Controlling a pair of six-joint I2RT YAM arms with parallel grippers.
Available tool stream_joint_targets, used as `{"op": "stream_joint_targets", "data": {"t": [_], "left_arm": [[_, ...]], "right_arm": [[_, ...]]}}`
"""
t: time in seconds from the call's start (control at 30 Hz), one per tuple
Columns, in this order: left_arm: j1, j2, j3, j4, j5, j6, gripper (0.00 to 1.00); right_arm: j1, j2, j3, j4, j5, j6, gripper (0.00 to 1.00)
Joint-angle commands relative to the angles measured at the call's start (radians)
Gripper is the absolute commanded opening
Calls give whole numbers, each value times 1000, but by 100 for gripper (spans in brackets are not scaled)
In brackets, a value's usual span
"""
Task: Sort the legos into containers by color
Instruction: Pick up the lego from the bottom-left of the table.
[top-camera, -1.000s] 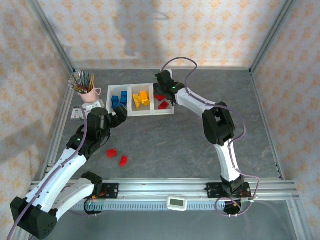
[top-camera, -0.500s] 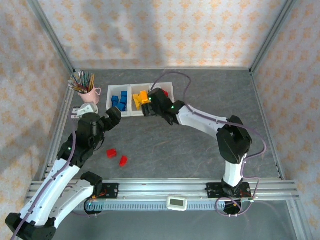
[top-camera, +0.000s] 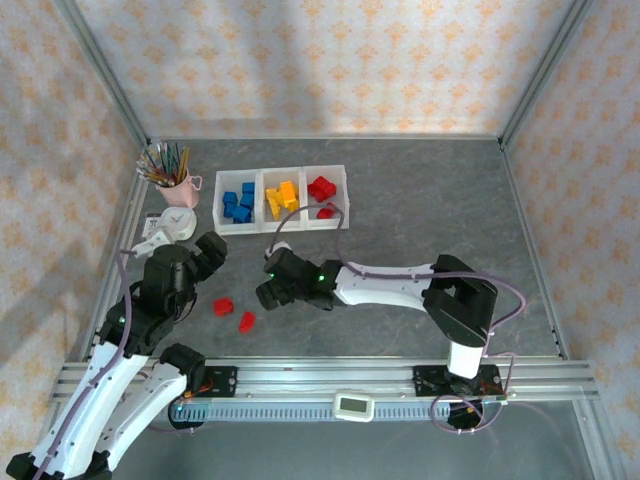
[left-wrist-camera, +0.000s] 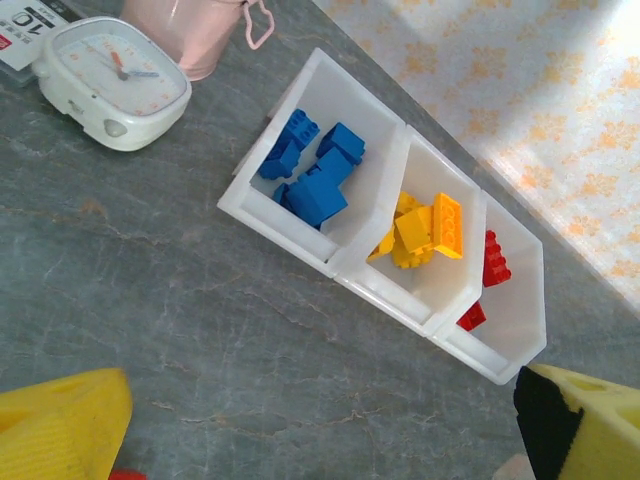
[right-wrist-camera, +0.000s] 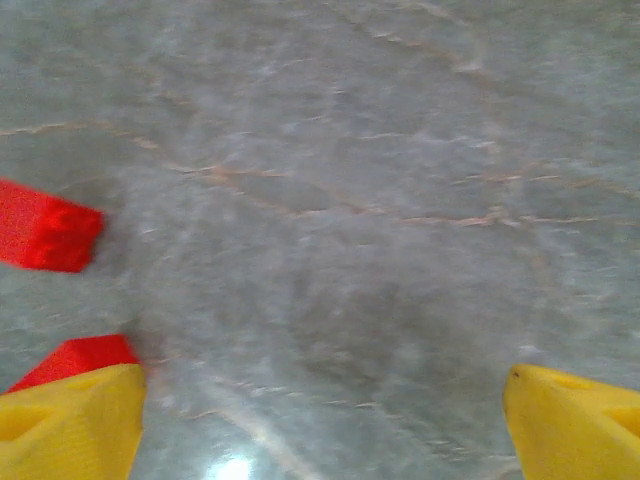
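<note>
**Two red legos (top-camera: 223, 306) loose on the table (top-camera: 400, 200)**

Right gripper (top-camera: 268, 292) hangs just beside them, jaws spread wide, nothing held (left gripper (top-camera: 210, 250) likewise wide and empty, near them). The tray (top-camera: 250, 228), well apart, holds blue, yellow and red legos by compartment.

The top external camera sits high above and behind the near edge, looking down and forward over the whole tabletop (top-camera: 420, 200) to the far walls. The left wrist camera hangs fairly high, tilted obliquely toward the containers (left-wrist-camera: 275, 232), the clock (left-wrist-camera: 110, 82) and the pink cup (left-wrist-camera: 190, 30), all shared with the top view. The right wrist camera looks almost straight down from very close, blurred, sharing two loose red legos (right-wrist-camera: 45, 240) with the top view.
</note>
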Motion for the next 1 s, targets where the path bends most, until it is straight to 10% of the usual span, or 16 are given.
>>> {"op": "stream_joint_targets", "data": {"t": [0.0, 0.57, 0.97], "left_arm": [[7, -26, -6, -72, -43, -42, 99], [7, -75, 23, -156, -116, -87, 99], [7, -69, 14, -140, -112, -86, 99]], "right_arm": [[38, 26, 12, 69, -12, 14, 92], [167, 238, 157, 103, -75, -236, 96], [167, 342, 225, 71, -2, -289, 75]]}}
